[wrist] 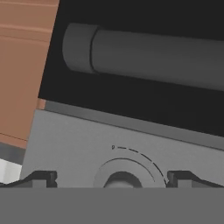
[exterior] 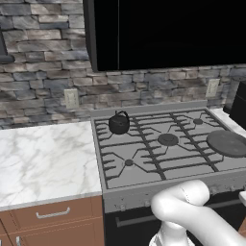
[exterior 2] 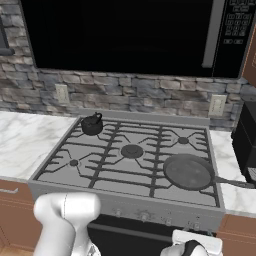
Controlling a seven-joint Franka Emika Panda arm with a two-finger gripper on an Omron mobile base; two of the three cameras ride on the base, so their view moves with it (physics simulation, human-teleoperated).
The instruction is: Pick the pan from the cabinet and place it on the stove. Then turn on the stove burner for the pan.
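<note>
Down at the front of the stove point(exterior 2: 135, 150) the tool point(wrist: 111, 178) sits low against the grey control panel, its two dark fingertips point(wrist: 40, 178) spread wide apart with nothing between them but a round knob point(wrist: 122, 178), which it straddles without touching as far as the hand view shows. Just beyond the panel in that view runs the oven door handle point(wrist: 153, 54), a thick grey bar across the dark door, with reddish-brown cabinet front point(wrist: 22, 65) off to one side. Up on the grates, the pan point(exterior 2: 189, 171) rests flat on the near right burner, its straight handle pointing right, out over the stove's edge toward the marble surface point(exterior 2: 227, 192). The centre burner cap point(exterior 2: 132, 151) stands bare, and at the far left burner sits a small black kettle point(exterior 2: 92, 124), well apart from the pan. To the left stretches more white marble surface point(exterior: 45, 161) over low drawer fronts point(exterior: 53, 214). Farthest back, a stone-tiled wall point(exterior: 43, 81) carries outlets, and a black microwave point(exterior 2: 130, 37) hangs above the stove.
</note>
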